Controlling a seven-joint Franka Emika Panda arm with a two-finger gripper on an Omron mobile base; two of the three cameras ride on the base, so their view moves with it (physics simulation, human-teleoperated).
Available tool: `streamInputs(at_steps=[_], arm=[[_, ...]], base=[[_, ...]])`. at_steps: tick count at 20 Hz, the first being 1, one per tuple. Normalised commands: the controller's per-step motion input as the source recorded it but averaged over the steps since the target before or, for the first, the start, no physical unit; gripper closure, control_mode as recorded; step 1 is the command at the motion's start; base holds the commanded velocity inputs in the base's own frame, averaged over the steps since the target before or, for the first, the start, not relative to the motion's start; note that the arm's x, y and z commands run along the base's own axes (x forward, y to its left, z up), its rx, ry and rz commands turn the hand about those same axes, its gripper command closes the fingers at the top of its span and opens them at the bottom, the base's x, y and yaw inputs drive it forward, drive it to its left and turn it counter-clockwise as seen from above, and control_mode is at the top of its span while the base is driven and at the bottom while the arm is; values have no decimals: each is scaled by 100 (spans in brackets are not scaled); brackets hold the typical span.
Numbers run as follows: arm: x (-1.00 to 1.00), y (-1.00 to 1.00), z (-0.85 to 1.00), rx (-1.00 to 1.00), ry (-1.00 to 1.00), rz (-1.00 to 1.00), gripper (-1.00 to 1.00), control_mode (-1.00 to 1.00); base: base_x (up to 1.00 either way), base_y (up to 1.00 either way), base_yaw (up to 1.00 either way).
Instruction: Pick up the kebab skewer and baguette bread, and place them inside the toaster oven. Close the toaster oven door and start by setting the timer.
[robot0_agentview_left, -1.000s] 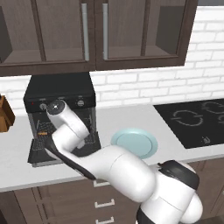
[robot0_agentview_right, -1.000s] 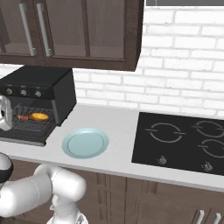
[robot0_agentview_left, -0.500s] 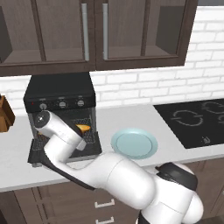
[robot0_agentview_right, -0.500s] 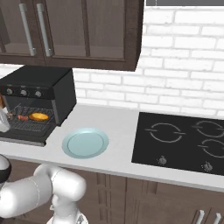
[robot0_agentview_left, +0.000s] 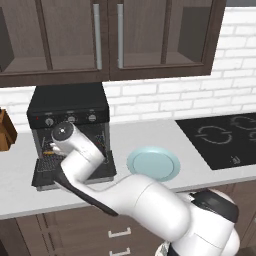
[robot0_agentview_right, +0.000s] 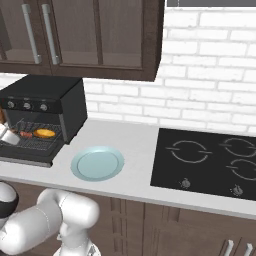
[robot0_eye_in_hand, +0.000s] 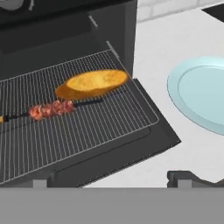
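The black toaster oven (robot0_agentview_right: 46, 102) stands on the counter with its door (robot0_eye_in_hand: 154, 136) folded down flat. On its wire rack (robot0_eye_in_hand: 105, 127) lies the golden baguette bread (robot0_eye_in_hand: 94, 83), and just in front of it the kebab skewer (robot0_eye_in_hand: 52, 108). Both also show on the rack in the right base view, the baguette bread (robot0_agentview_right: 45, 133) beside the kebab skewer (robot0_agentview_right: 26, 134). My gripper (robot0_eye_in_hand: 111, 180) hovers open above the door's outer edge, apart from the food, with nothing between its fingers. In the left base view my hand (robot0_agentview_left: 65, 134) covers the oven's opening.
A pale blue plate (robot0_agentview_left: 152, 164) sits bare on the counter right of the oven. A black cooktop (robot0_agentview_right: 210, 160) lies at the far right. A brown wooden block (robot0_agentview_left: 5, 131) stands left of the oven. Dark cabinets hang above.
My hand has shifted a little in front of the open oven, first left and down, then back right. The jaws stay open. Baguette and skewer lie still on the rack.
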Motion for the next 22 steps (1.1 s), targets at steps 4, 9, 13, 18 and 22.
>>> streamInputs(at_steps=[4, 9, 13, 18, 22], arm=[[0, 0, -17, 0, 0, 26, -100, -100], [0, 0, -28, 0, -1, 14, -100, -100], [0, 6, -31, 0, -8, 1, -100, -100], [2, 12, -21, 0, -8, 2, -100, -100], [17, 14, -5, 0, -5, 0, -100, -100]], base=[[0, 0, 0], [0, 0, 0], [0, 0, 0], [0, 0, 0], [0, 0, 0]])
